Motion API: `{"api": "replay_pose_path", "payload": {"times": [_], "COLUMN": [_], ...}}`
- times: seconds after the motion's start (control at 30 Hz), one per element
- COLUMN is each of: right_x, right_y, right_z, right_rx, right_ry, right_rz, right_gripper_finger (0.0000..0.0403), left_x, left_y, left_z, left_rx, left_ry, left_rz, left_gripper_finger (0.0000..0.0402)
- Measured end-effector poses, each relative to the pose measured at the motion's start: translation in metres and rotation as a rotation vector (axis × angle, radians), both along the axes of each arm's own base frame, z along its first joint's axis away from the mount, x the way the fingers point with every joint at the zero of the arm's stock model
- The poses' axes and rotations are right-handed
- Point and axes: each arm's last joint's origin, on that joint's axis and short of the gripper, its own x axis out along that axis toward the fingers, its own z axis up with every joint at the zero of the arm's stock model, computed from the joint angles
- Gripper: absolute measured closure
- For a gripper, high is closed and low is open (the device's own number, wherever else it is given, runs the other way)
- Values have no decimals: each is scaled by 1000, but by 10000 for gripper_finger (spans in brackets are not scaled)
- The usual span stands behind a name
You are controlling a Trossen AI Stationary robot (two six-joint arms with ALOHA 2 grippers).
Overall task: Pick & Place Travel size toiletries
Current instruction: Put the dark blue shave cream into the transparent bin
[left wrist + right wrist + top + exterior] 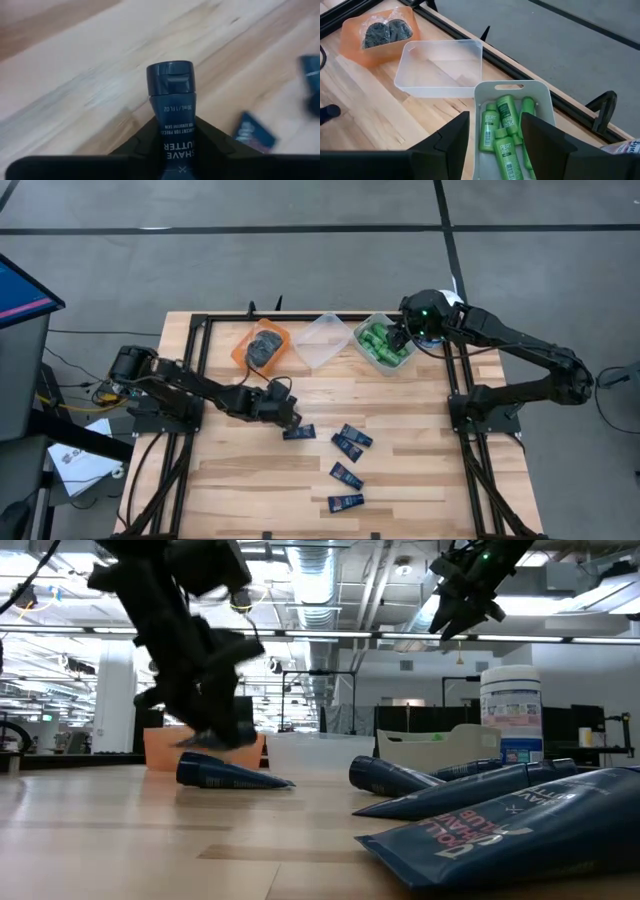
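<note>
Left hand (291,419) sits low over the wooden worktop (240,480), its dark fingers (220,142) drawn in narrow along the flanks of a navy shave-butter tube (172,117) — the wrist view shows the tube lying between them, cap end pointing away, though whether the pads are pressing yet I cannot tell. In the high view another tube (299,432) lies just at the hand's tip, left of four more navy tubes (351,438) scattered toward the front of the worktop.

These tubes look light and soft-bodied, with a flat crimped tail and a hard round cap. The body would likely give under pressure and the glossy skin may slip, so the firmest hold is probably across the shoulder just behind the cap, where the tube is thickest and stiffest — a pinch on the thin tail could let it swing or fold.

Right hand (404,333) hangs above the clear bin of green mini bottles (500,125), fingers parted and holding nothing. Between that bin and the orange bin (247,346) with the bagged dark grey items stands an empty clear bin (440,67), seemingly the place for the tubes.
</note>
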Motion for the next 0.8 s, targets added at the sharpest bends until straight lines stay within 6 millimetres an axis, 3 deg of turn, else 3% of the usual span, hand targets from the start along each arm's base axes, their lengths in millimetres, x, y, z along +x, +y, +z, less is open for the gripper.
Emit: {"api": "replay_pose_path", "payload": {"times": [0.27, 0.53, 0.63, 0.8], "right_x": [0, 1, 1, 1], "right_y": [0, 1, 2, 2], "right_z": [0, 0, 0, 0], "right_rx": [12, 23, 26, 40], "right_ry": [-7, -17, -20, -34], "right_rz": [13, 4, 3, -14], "right_gripper_finger": [233, 236, 235, 236], "left_x": [-10, -6, -1, 6], "left_y": [29, 88, 112, 148], "left_z": [53, 102, 108, 89], "left_rx": [136, 399, 440, 440], "left_ry": [-211, -446, -526, -507], "left_rz": [78, 68, 57, 10], "left_gripper_finger": [320, 320, 320, 320]}}
